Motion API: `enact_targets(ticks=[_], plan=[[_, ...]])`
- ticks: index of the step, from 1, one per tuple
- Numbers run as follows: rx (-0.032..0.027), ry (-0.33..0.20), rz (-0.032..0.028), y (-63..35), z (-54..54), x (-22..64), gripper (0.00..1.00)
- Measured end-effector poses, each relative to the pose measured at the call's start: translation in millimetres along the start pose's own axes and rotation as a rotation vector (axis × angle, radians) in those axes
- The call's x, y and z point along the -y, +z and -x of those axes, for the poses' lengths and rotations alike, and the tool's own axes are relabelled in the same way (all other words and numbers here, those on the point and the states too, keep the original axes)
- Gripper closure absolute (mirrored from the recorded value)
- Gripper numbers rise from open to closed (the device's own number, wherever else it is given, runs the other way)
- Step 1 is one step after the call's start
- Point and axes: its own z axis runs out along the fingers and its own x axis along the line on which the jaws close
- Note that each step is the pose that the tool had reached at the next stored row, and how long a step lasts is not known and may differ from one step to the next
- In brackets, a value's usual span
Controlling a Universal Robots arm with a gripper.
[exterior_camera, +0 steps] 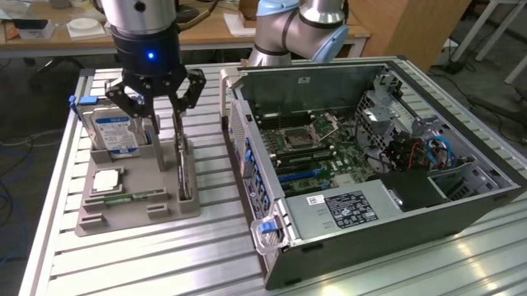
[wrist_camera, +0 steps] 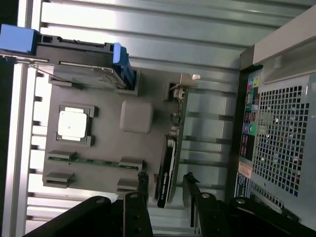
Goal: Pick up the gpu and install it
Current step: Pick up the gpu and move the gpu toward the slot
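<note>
The gripper (wrist_camera: 166, 180) hangs over a grey fixture tray (exterior_camera: 123, 213) on the slatted metal table (exterior_camera: 123, 259), at the exterior view's left. Its jaws are apart and straddle the gpu (wrist_camera: 168, 163), one finger on each side of the card. In the wrist view a gap shows between each finger and the board, so nothing is clamped.

The gpu stands on edge in a slot along the tray's side nearest the computer case (exterior_camera: 395, 234), with its metal bracket at the far end. Also in the tray are a blue-labelled hard drive (exterior_camera: 115, 132) upright at the far left, a CPU (exterior_camera: 107, 180) lying flat in a square pocket, and a green RAM stick (exterior_camera: 132, 198) nearer the front.

The case lies open at the exterior view's right, with its motherboard (exterior_camera: 313, 148) exposed.
</note>
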Motion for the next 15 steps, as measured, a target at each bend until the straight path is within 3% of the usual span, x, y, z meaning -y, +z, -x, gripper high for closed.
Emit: enact_targets(ticks=[3, 6, 11, 15], plan=[[0.0001, 0.000, 0.0000, 5.2, -0.7, 7.5, 0.59], [0.0004, 0.006, -0.0001, 10.7, -1.0, 9.2, 0.59], [0.0037, 0.090, -0.0021, 19.4, -1.1, 9.5, 0.59], [0.0044, 0.113, -0.0027, 26.6, -1.0, 9.9, 0.59]])
